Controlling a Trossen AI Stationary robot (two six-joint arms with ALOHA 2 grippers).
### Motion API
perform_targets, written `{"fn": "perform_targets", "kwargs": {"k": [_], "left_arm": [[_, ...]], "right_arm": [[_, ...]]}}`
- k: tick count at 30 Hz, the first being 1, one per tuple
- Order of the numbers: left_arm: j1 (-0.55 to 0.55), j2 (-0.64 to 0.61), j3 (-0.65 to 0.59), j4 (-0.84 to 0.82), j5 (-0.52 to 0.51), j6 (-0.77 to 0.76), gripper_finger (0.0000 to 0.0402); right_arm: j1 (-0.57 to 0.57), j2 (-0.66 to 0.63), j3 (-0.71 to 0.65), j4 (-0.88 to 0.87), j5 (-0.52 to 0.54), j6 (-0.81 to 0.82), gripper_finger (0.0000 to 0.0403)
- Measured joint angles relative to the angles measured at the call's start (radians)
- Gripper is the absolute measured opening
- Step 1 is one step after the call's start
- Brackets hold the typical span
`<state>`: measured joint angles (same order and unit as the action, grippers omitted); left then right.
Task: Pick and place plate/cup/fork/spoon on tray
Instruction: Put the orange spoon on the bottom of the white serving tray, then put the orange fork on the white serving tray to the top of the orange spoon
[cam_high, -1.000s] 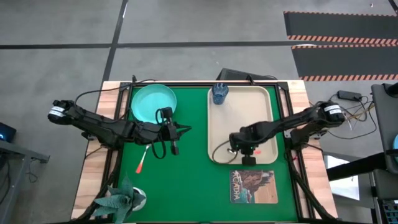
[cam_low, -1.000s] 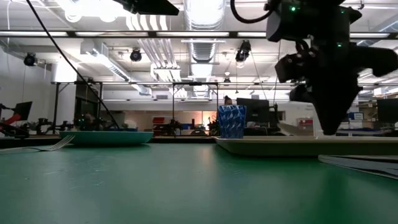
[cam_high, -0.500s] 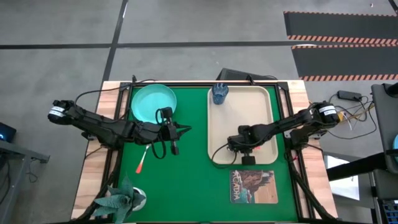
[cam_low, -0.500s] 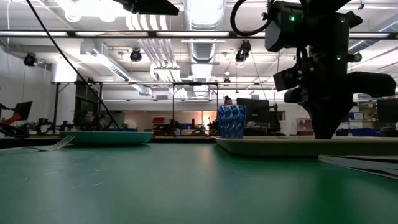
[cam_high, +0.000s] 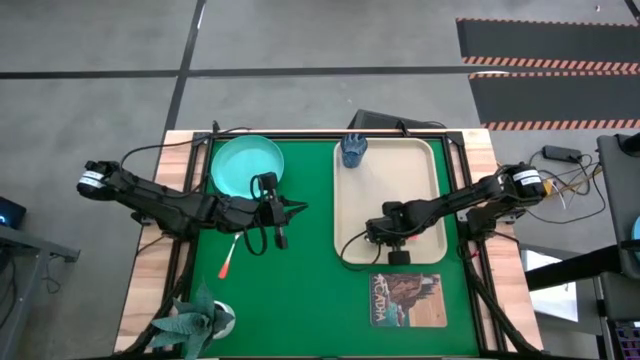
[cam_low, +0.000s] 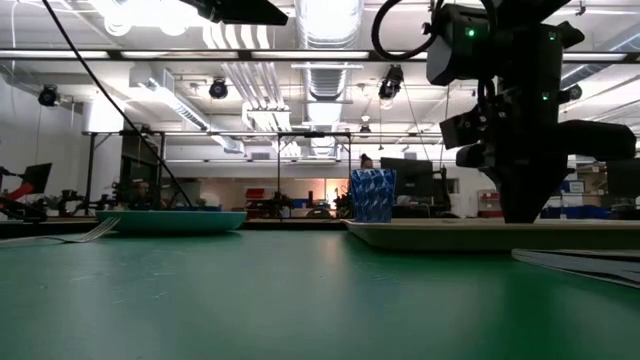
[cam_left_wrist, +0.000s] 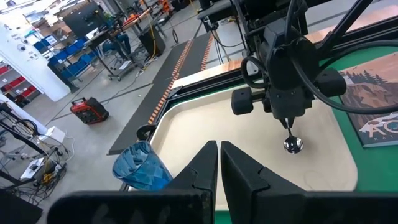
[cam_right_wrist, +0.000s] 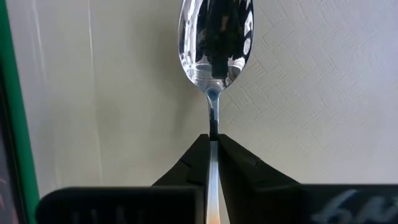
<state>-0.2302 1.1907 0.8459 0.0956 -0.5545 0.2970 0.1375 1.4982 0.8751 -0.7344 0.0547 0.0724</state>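
My right gripper (cam_high: 376, 236) is over the near left part of the beige tray (cam_high: 420, 175), shut on the spoon (cam_right_wrist: 216, 40). The spoon's bowl (cam_left_wrist: 292, 144) hangs just at the tray's floor; whether it touches, I cannot tell. The blue cup (cam_high: 354, 150) stands on its base in the tray's far left corner. The turquoise plate (cam_high: 247, 166) lies flat on the green mat at the far left. The fork (cam_high: 228, 262) lies flat on the mat, nearer than the plate. My left gripper (cam_high: 292, 208) is shut and empty, between plate and tray. My right gripper pinches the spoon's thin silver neck (cam_right_wrist: 213, 127), just behind the bowl, between its two fingertips (cam_right_wrist: 233, 158). The fingers point down from above and cross the spoon. The spoon's bowl sticks out to one side of them; its handle shows between the fingers.
A printed picture card (cam_high: 408, 298) lies on the mat just nearer than the tray. A small potted plant (cam_high: 200, 320) stands at the near left corner. Black cables loop beside each gripper. Open green mat (cam_high: 300, 290) lies between fork and card.
My right gripper has gone down toward the tray and a little toward the table's left edge, still shut on the spoon, whose bowl now hangs lower over the tray. In the last half second it has kept almost still.
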Motion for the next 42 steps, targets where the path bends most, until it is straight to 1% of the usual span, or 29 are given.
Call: {"fn": "perform_targets", "kwargs": {"k": [8,15,17,20,25,27,29,32,35,37,42], "left_arm": [[0.0,0.0,0.0,0.0,0.0,0.0,0.0006],[0.0,0.0,-0.002,-0.001,0.0,-0.001,0.0006],[0.0,0.0,-0.002,-0.001,0.0,-0.003,0.0006],[0.0,0.0,-0.002,0.0,0.0,-0.056,0.0006],[0.0,0.0,-0.002,-0.015,0.0,-0.24,0.0006],[-0.001,0.0,-0.001,-0.054,0.0,-0.318,0.0006],[-0.001,0.006,0.007,-0.138,-0.003,-0.456,0.0006],[-0.001,0.031,0.014,-0.343,-0.004,-0.756,0.0006],[-0.001,0.081,0.05,-0.575,0.043,-1.105,0.0006],[-0.003,0.124,0.094,-0.696,0.082,-1.24,0.0006],[-0.005,0.254,0.206,-1.055,0.281,-1.503,0.0006]], "right_arm": [[0.0,0.0,-0.007,0.014,0.0,0.022,0.0055],[0.0,-0.037,0.034,-0.015,0.0,0.06,0.0076],[0.0,-0.066,0.029,0.033,0.001,0.068,0.0079],[0.005,-0.134,-0.023,0.194,0.002,0.037,0.0078],[0.006,-0.271,-0.175,0.533,0.008,-0.109,0.0068],[0.005,-0.328,-0.229,0.651,0.05,-0.173,0.0065],[0.004,-0.391,-0.27,0.737,0.093,-0.235,0.0062],[0.004,-0.485,-0.3,0.826,0.134,-0.317,0.0058],[0.004,-0.576,-0.31,0.846,0.134,-0.379,0.0057],[0.004,-0.625,-0.311,0.846,0.134,-0.406,0.0057],[0.004,-0.707,-0.32,0.839,0.133,-0.483,0.0057]]}}
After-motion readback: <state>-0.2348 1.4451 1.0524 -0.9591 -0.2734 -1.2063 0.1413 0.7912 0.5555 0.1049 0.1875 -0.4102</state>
